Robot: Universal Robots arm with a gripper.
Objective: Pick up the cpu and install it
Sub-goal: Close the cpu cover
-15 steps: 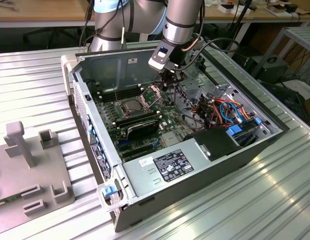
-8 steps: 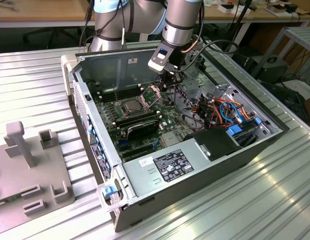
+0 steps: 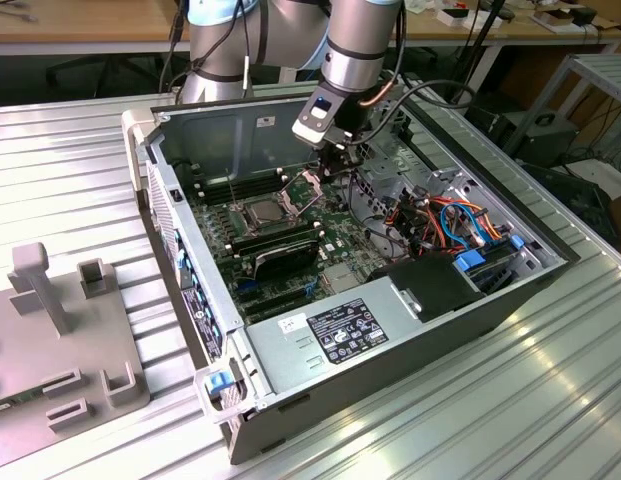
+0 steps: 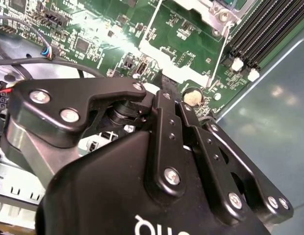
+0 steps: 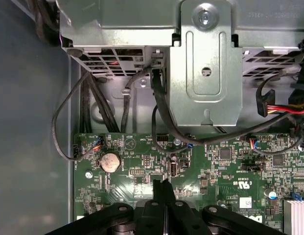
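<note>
The cpu (image 3: 262,212) is a dull grey square lying flat in the socket on the green motherboard (image 3: 335,255), inside the open computer case (image 3: 390,345). The socket's hinged metal plate (image 3: 306,181) stands raised beside it. My gripper (image 3: 336,166) hangs just over the board, on the exterior view's right of the socket and close to the raised plate. In the first wrist view the gripper (image 5: 164,186) is shut, its black fingertips (image 5: 160,192) pressed together with nothing between them. In the second wrist view the gripper (image 4: 159,88) sits above the plate's edge (image 4: 178,54).
Long black empty memory slots (image 3: 278,243) lie next to the socket. A power supply (image 3: 360,325) fills the case's near corner, with orange and blue cables (image 3: 445,215) to its right. A metal drive cage (image 5: 205,63) and black cables (image 5: 161,110) rise beyond the board. A grey fixture (image 3: 60,330) stands on the table.
</note>
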